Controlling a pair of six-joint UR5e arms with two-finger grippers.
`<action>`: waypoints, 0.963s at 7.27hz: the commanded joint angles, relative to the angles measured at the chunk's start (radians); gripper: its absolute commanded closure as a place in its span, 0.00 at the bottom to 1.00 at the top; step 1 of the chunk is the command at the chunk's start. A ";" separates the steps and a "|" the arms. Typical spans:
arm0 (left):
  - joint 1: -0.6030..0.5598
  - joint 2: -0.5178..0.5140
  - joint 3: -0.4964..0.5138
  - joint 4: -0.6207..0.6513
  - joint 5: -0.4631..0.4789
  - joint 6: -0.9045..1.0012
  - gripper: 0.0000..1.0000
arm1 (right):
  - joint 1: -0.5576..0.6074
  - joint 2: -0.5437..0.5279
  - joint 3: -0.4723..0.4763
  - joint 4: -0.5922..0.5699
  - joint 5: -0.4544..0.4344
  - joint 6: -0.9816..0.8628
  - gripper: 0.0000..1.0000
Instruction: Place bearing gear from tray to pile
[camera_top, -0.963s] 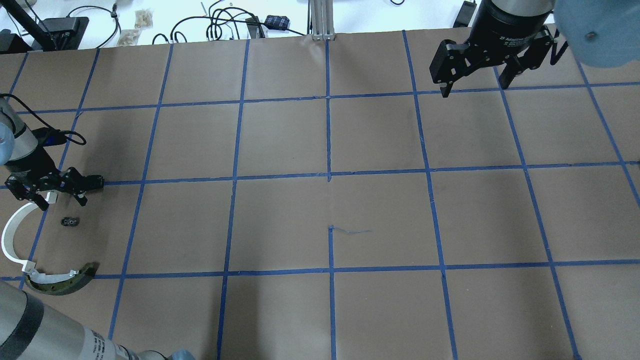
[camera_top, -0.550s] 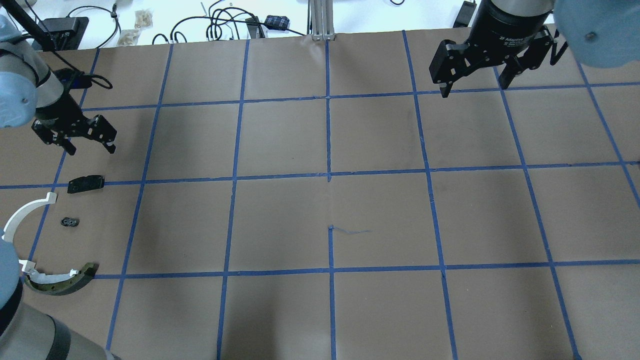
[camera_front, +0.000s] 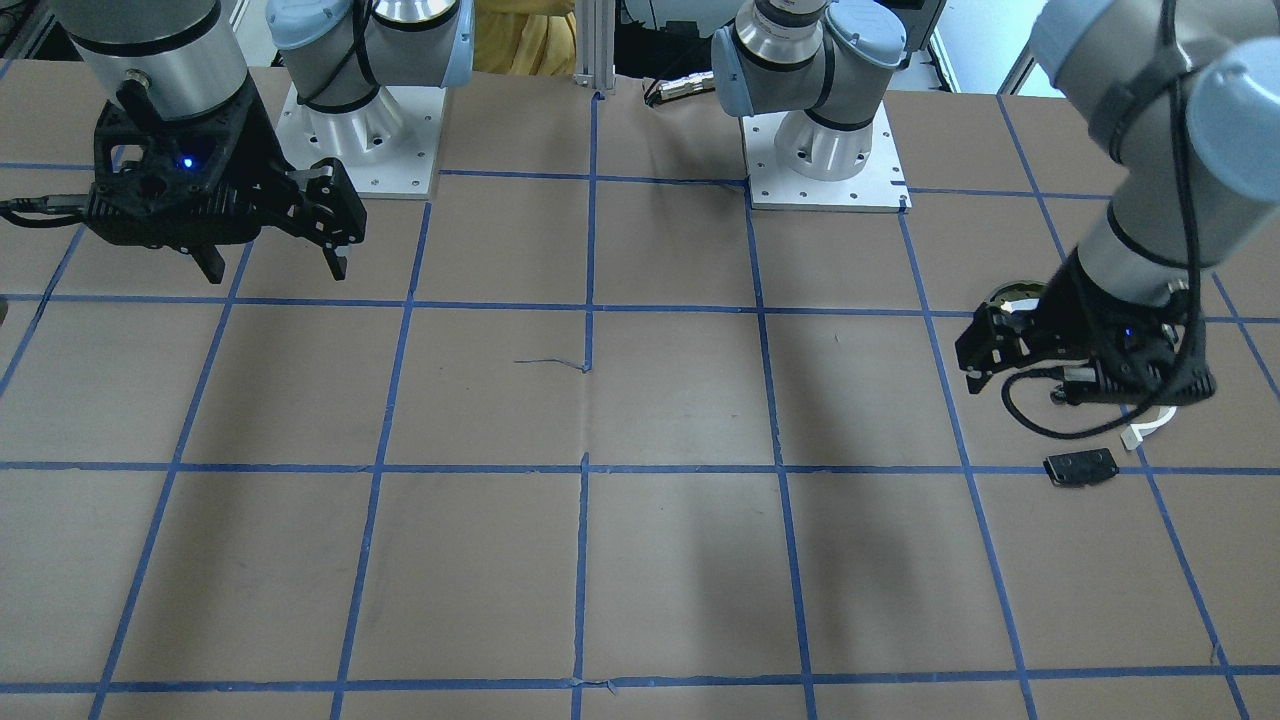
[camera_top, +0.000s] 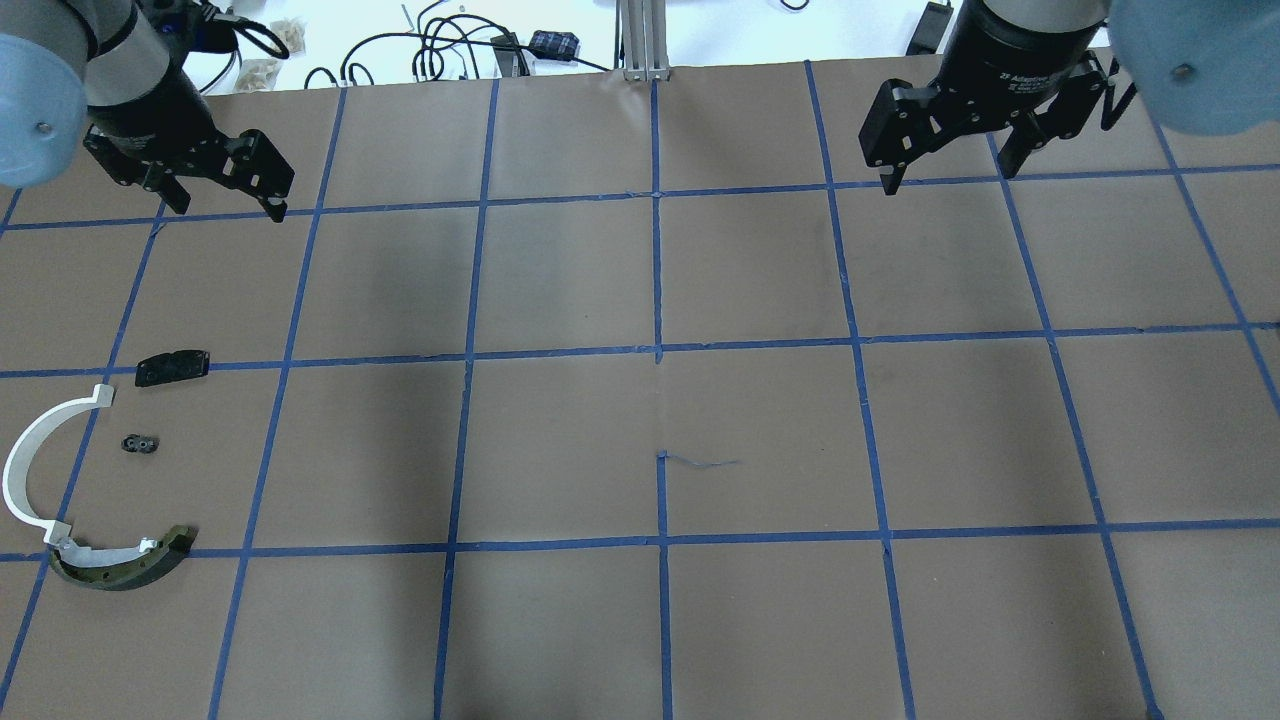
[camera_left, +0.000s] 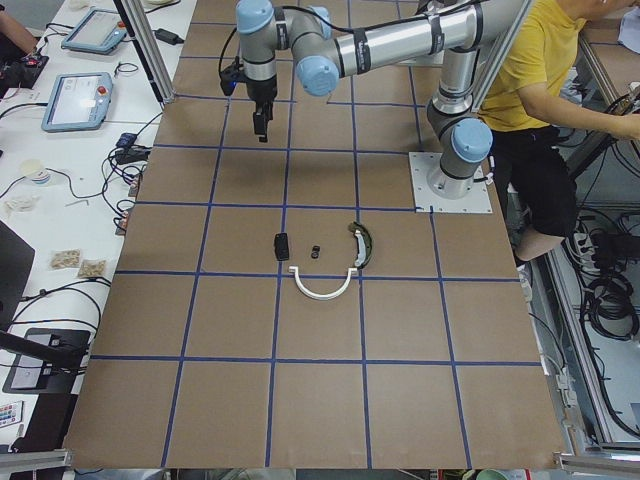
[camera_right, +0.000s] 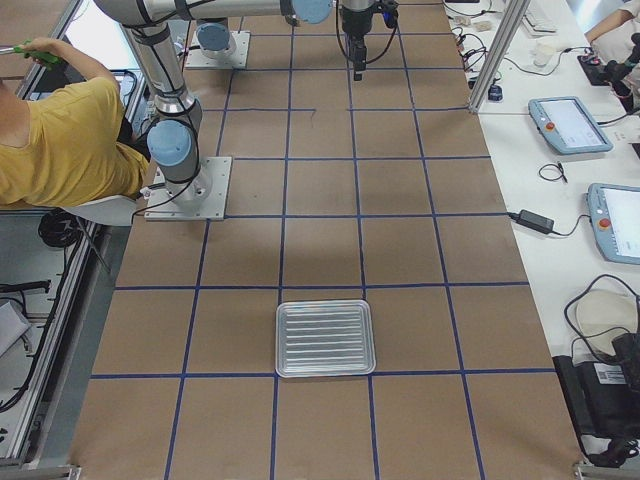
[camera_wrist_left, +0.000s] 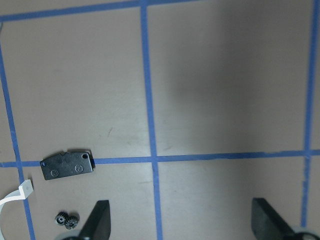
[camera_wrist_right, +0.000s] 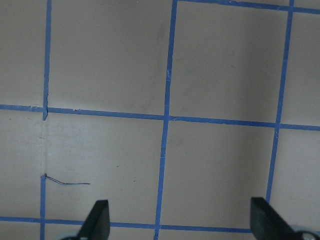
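Overhead exterior: brown table (camera_top: 760, 430), blue tape grid (camera_top: 658, 270), pile (camera_top: 140, 443) left, cables (camera_top: 440, 45) beyond.

bright, even overhead light, broad soft shadows thrown across the brown table (camera_top: 760, 440), far white bench (camera_top: 730, 35) overexposed, wrist views slightly soft

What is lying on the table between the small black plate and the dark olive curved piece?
The tiny black bearing gear, touching neither the black plate nor the olive piece; the overhead view shows it.
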 joint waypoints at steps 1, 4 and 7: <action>-0.102 0.101 -0.007 -0.084 -0.007 -0.087 0.00 | 0.001 0.000 0.000 0.000 -0.002 -0.002 0.00; -0.136 0.123 -0.043 -0.135 -0.130 -0.091 0.00 | -0.001 0.000 0.000 -0.002 0.000 -0.002 0.00; -0.101 0.145 -0.071 -0.144 -0.129 -0.097 0.00 | -0.001 0.000 -0.002 -0.002 -0.002 -0.002 0.00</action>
